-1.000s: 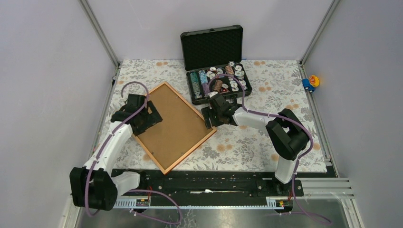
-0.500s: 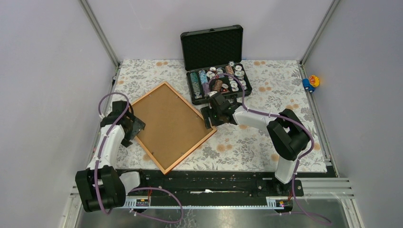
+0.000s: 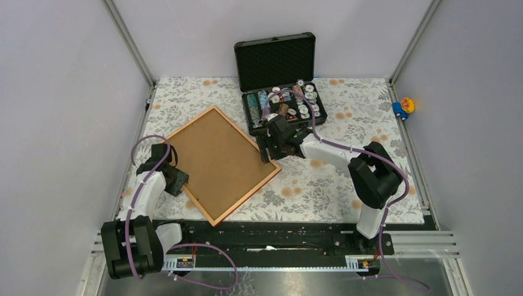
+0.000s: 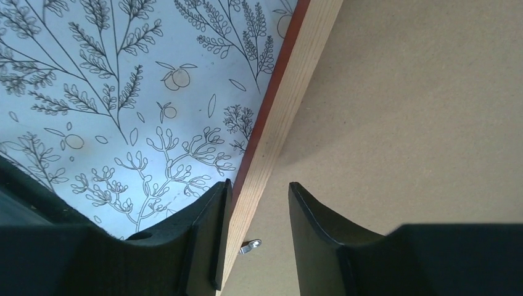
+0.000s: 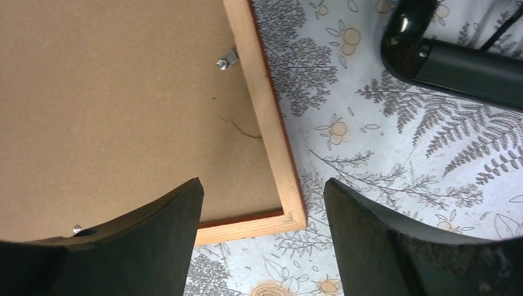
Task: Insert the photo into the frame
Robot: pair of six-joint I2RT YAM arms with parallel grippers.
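The frame [image 3: 247, 195] lies face down on the floral cloth, with its brown backing board [image 3: 222, 160] filling it. The photo is hidden. My left gripper [image 3: 177, 183] is at the frame's left edge. In the left wrist view its jaws [image 4: 259, 184] straddle the wooden rail [image 4: 277, 123]. The outer finger [image 4: 206, 228] is against the rail and the inner finger [image 4: 314, 228] stands apart over the board. My right gripper [image 3: 265, 150] hovers open over the frame's right corner [image 5: 295, 217], which shows between the jaws [image 5: 262, 182].
An open black case of chips [image 3: 280, 108] stands just behind the right gripper. Small metal clips [image 4: 250, 246] [image 5: 227, 60] hold the board inside the rail. The case's black handle crosses the right wrist view's top right. A small toy [image 3: 404, 106] sits past the table's right edge.
My left arm has pulled back from over the board to the frame's left edge, and its jaws have narrowed around the rail. The right gripper has barely moved over the frame's right corner.
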